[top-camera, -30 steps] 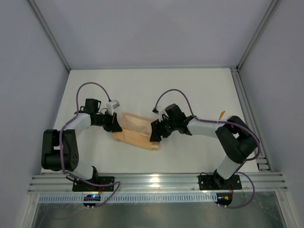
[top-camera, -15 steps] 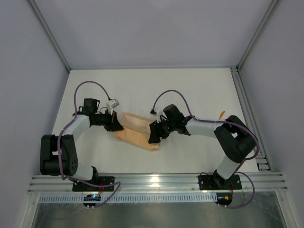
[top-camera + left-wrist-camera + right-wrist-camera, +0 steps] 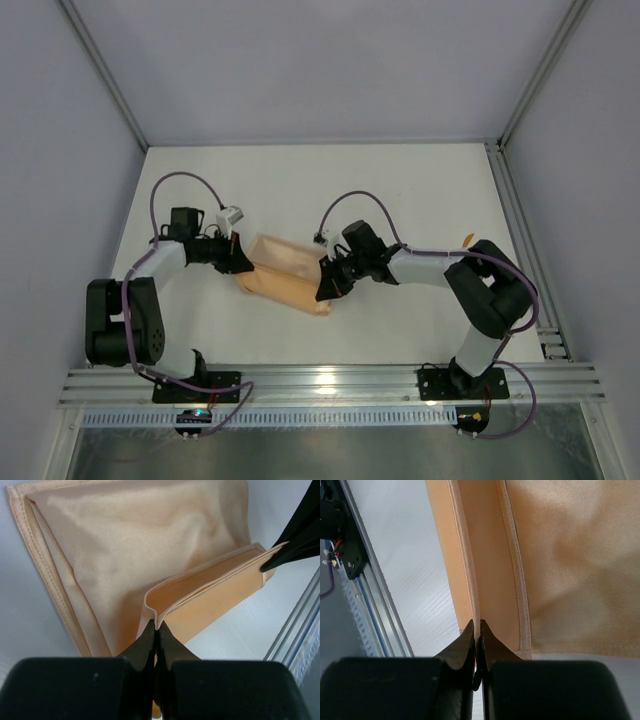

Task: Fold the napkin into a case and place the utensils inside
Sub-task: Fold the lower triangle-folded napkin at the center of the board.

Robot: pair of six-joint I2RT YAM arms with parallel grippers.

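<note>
Top external view: the soft peach-orange satin napkin (image 3: 285, 272), partly folded, lies mid-way across the white table (image 3: 400, 190), between both arms. The left gripper (image 3: 241, 263) is clamped tight on the hem at its left end. The right gripper (image 3: 323, 289) pinches the hem at its near right end.

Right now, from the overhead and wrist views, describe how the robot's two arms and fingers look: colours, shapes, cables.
The left arm and right arm match: chunky black joints, white rounded links, and a purple cable looping above each wrist. The fingers are matte black wedges tapering to thin tips.
</note>
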